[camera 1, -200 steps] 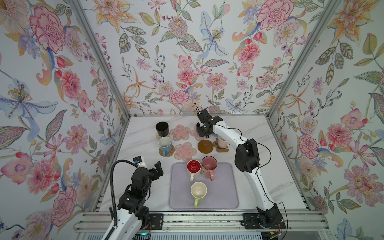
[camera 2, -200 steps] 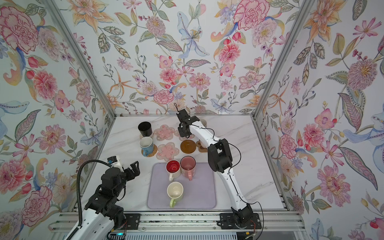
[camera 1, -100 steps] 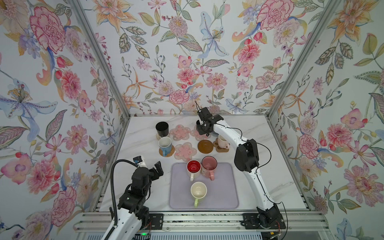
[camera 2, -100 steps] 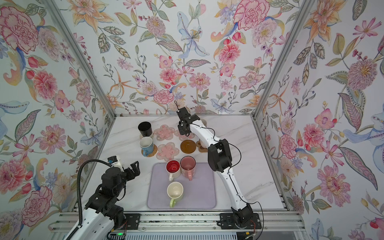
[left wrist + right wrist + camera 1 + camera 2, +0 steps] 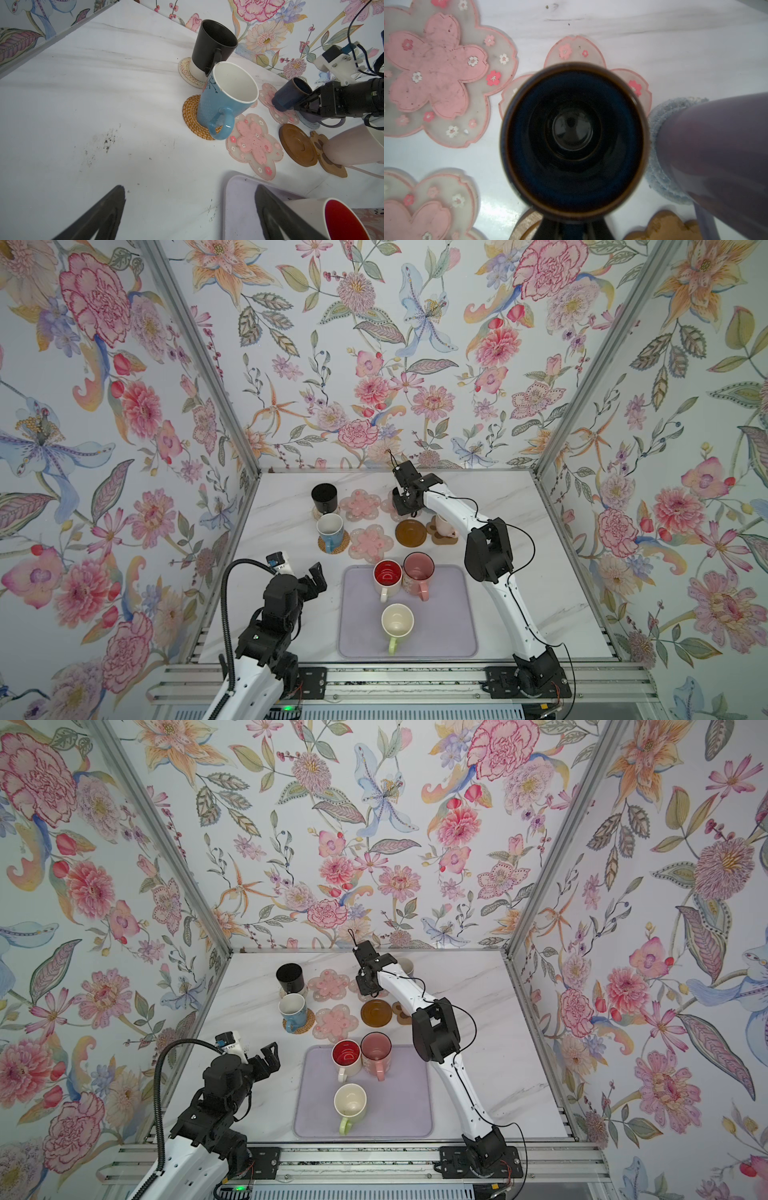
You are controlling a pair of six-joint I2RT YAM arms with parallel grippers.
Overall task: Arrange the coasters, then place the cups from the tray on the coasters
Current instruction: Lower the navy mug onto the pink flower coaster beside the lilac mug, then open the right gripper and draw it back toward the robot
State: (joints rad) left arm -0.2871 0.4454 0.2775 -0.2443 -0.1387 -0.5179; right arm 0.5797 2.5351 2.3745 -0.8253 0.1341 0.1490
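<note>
My right gripper (image 5: 405,509) is shut on the small navy cup (image 5: 572,141), which it holds by the handle side over the back pink flower coaster (image 5: 576,48). I cannot tell whether the cup touches it. Beside it a lavender cup (image 5: 716,145) stands on the grey-blue coaster (image 5: 658,124). The lavender tray (image 5: 449,614) holds the red-inside cup (image 5: 387,574), pink floral cup (image 5: 419,568) and cream-green cup (image 5: 397,620). My left gripper (image 5: 313,576) hangs open and empty by the tray's far left corner.
The black cup (image 5: 324,497) and the light blue cup (image 5: 330,526) stand on woven coasters at the left, and a cream-pink cup (image 5: 444,524) is on the paw coaster. Two flower coasters (image 5: 360,504) (image 5: 371,542) and the brown disc (image 5: 411,533) are bare. Walls close in on three sides.
The right gripper with the navy cup has shifted only slightly over the back flower coaster. The left arm has not moved.
</note>
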